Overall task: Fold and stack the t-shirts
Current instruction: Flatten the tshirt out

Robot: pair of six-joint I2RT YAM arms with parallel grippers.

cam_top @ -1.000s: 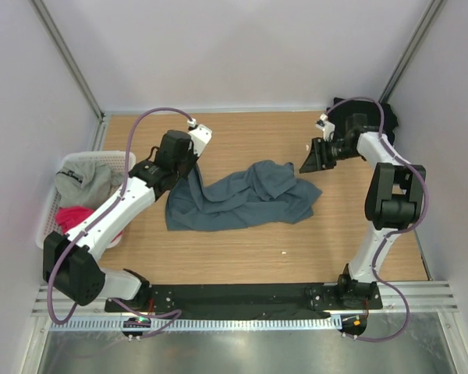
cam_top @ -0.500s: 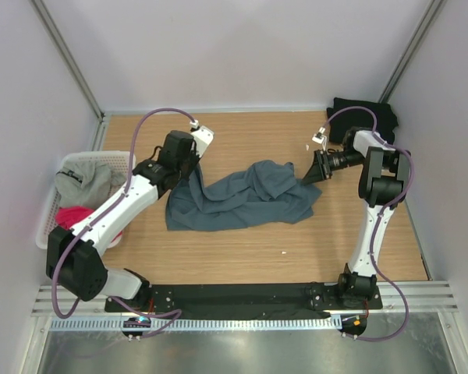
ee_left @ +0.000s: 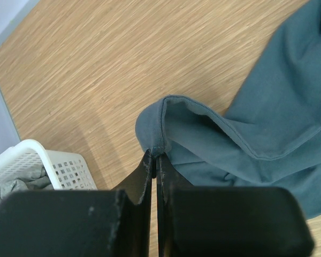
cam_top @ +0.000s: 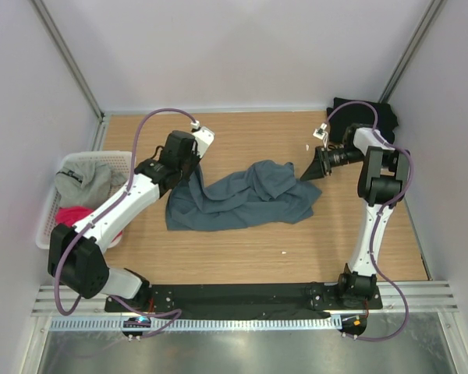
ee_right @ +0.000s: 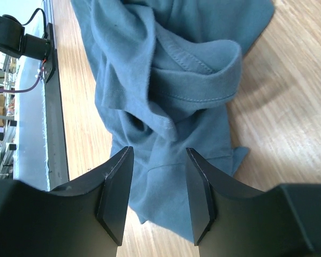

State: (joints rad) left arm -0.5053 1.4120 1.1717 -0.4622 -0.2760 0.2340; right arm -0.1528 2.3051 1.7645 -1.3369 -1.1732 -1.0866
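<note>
Pinching jaws: left gripper (ee_left: 156, 156) has its fingers pressed together on a thin bite of hem at the left end of the slate blue-grey t-shirt (cam_top: 246, 195).
Spread jaws: right gripper (ee_right: 159, 154) stands roughly half open with nothing between the fingers; it hovers at the shirt's right end, facing a rolled fold (ee_right: 203, 64) of cloth.
Shirt in hand: crumpled across the middle of the table between the two grippers, not yet flattened or folded.
Risk, left: the hold is at the very fingertips on a narrow edge, so a firm pull would likely slip the hem free.
Risk, right: the cloth ahead is bunched in several layers; closing there could catch the wrong layer, or more than one, and spreading the shirt would then twist it instead of laying it flat.
Risk, height: closing too high could mean closing on air.
Other shirts: black t-shirt (cam_top: 382, 113) in the far right corner; light grey t-shirt (cam_top: 82, 181) and pink t-shirt (cam_top: 72, 216) in the white slatted basket (cam_top: 101, 154) at the left edge.
Surface: wooden tabletop (cam_top: 242, 257), light grain, with a small white speck (cam_top: 283, 252) near the front.
Room: pale walls (cam_top: 242, 54) on three sides, metal posts (cam_top: 66, 58) in the far corners, black base plate (cam_top: 234, 294) along the near edge.
</note>
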